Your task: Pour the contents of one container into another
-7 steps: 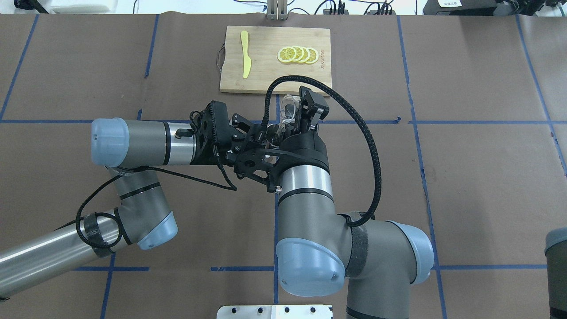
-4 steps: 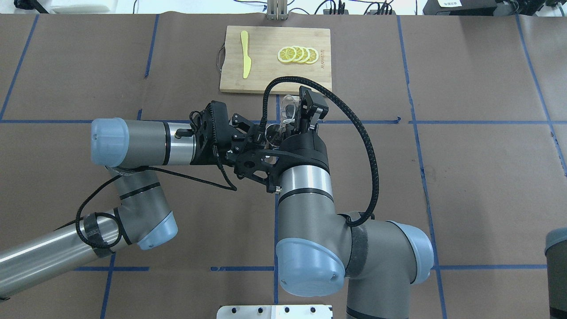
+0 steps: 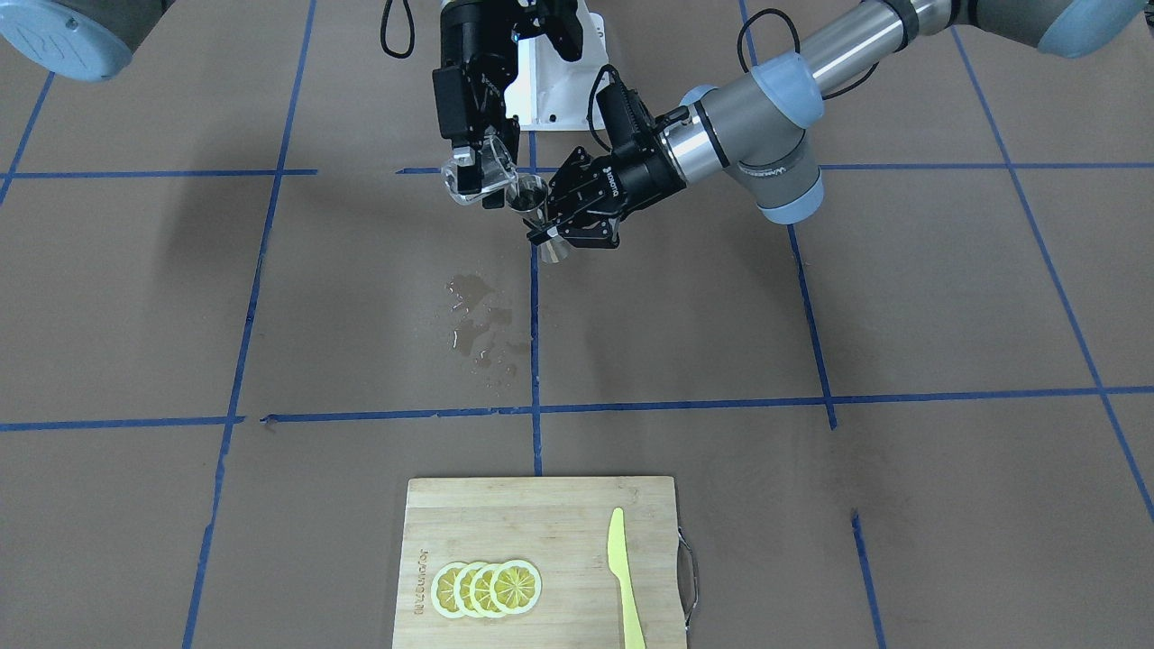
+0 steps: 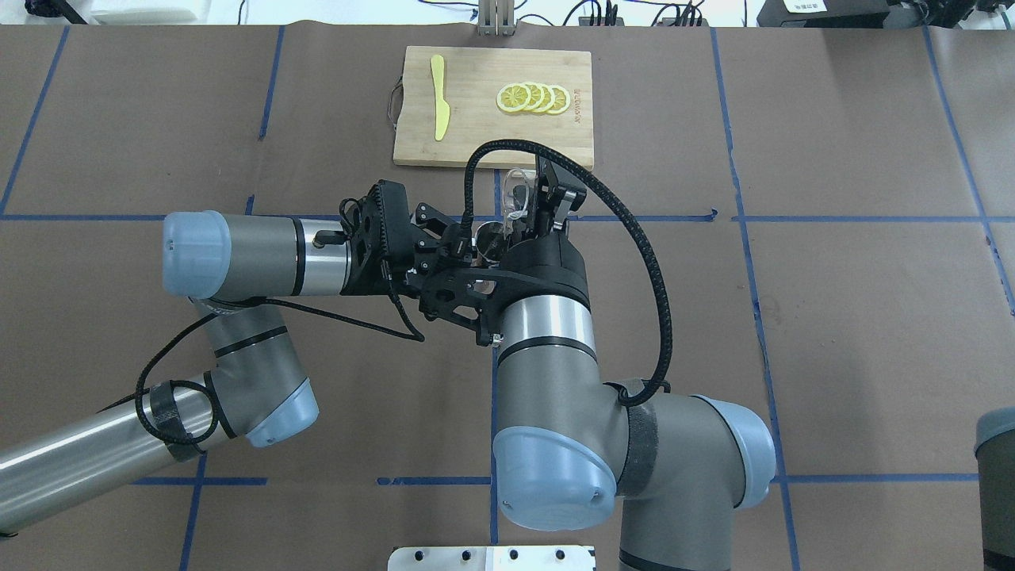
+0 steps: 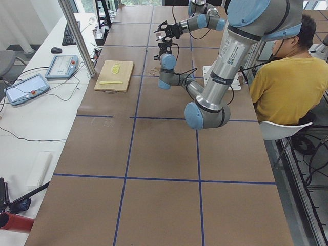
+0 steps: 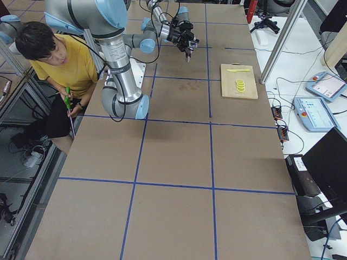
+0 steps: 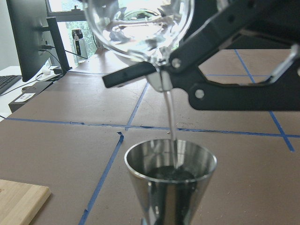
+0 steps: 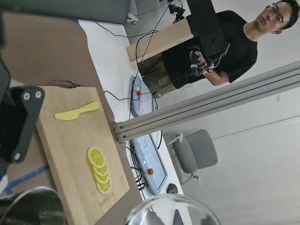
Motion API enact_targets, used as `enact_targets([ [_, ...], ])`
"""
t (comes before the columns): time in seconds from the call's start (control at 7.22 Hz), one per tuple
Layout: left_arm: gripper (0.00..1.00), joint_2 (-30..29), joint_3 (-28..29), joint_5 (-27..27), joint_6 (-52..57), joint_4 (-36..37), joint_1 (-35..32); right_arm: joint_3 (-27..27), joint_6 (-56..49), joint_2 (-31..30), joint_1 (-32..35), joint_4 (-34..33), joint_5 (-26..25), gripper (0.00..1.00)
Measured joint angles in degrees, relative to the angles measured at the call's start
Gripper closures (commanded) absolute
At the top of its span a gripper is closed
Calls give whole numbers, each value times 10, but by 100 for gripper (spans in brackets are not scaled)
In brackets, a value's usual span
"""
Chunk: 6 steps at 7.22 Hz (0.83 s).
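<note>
The small clear glass cup (image 3: 471,177) is tilted in the air, with my right gripper (image 3: 485,162) shut on it. In the left wrist view the glass cup (image 7: 138,28) sends a thin stream of liquid down into the steel jigger (image 7: 171,180) right below it. My left gripper (image 3: 544,232) is shut on the jigger (image 3: 532,203) at its waist and holds it upright above the table. From overhead the cup (image 4: 515,194) shows just beyond the jigger (image 4: 489,236), between the two wrists. The right wrist view shows only the cup's rim (image 8: 172,210).
A wet spill (image 3: 478,324) lies on the brown table cover below the grippers. A bamboo cutting board (image 4: 476,135) at the far side carries lemon slices (image 4: 533,98) and a yellow knife (image 4: 438,97). A person in a yellow shirt (image 5: 287,77) sits beside the robot base.
The right wrist has turned slightly, tipping the cup a little further, and its cable loop has shifted left. The left arm and jigger have stayed put.
</note>
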Motion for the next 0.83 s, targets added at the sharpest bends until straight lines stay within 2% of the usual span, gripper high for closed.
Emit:
enact_targets([
  [0.83,100,0,0,0,1,1,0,-1,-30,1,0,-1,-1,100],
])
